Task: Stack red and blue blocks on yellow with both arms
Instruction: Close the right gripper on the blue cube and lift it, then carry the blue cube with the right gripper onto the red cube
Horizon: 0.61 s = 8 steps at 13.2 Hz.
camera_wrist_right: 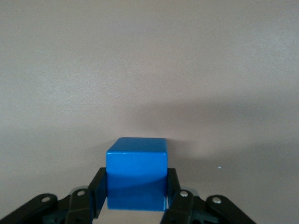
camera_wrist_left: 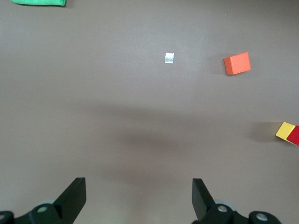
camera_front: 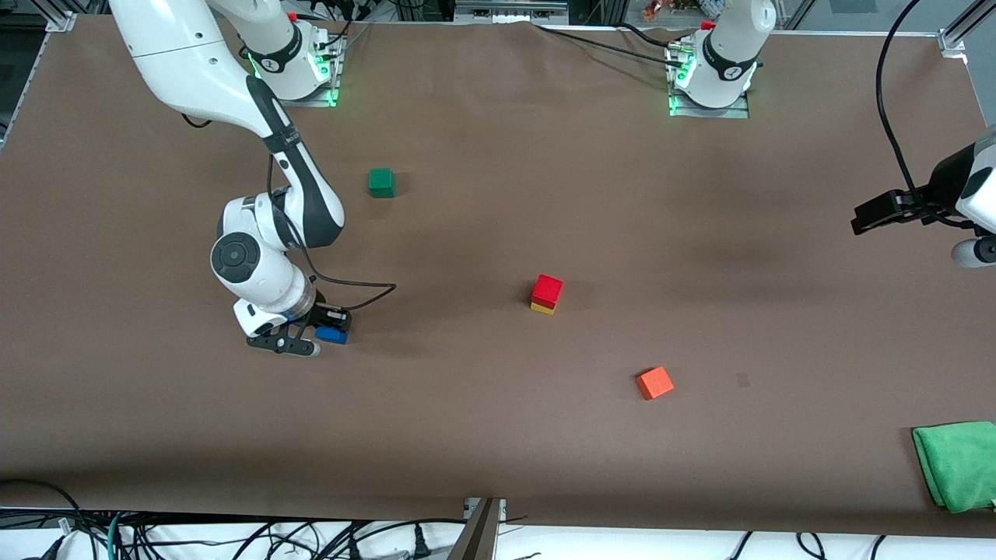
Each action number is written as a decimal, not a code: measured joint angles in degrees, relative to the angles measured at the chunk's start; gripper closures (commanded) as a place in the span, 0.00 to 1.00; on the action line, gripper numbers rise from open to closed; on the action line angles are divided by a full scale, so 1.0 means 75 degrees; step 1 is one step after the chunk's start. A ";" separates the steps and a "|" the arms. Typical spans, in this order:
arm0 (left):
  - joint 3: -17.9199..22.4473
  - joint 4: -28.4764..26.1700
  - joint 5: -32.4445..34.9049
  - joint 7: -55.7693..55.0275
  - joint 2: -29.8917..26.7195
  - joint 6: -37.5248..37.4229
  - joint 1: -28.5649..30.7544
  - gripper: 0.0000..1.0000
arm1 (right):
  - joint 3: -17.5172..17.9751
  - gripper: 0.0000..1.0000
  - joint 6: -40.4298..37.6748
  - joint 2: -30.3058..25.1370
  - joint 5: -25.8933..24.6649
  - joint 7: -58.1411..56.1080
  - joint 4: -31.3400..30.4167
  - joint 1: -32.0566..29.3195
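The red block [camera_front: 548, 288] sits on the yellow cube [camera_front: 542, 308] near the table's middle. The stack's edge also shows in the left wrist view, yellow [camera_wrist_left: 284, 130] beside red [camera_wrist_left: 295, 135]. My right gripper [camera_front: 323, 336] is low at the table toward the right arm's end, shut on the blue block [camera_front: 336, 337]. In the right wrist view the blue block [camera_wrist_right: 137, 168] sits squarely between the fingers of the gripper [camera_wrist_right: 135, 189]. My left gripper [camera_front: 865, 218] waits high over the left arm's end of the table, open and empty [camera_wrist_left: 138, 186].
A green cube [camera_front: 381, 183] lies farther from the front camera than the right gripper. An orange cube [camera_front: 654, 383] [camera_wrist_left: 237, 63] lies nearer to the camera than the stack. A green cloth [camera_front: 957, 464] [camera_wrist_left: 39, 2] lies at the left arm's end.
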 measured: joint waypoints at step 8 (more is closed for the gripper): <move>-0.0024 -0.0008 -0.0125 0.0000 0.0012 0.0000 0.0027 0.00 | 0.0144 0.79 -0.4047 -0.0101 0.0013 0.1334 0.3062 0.1055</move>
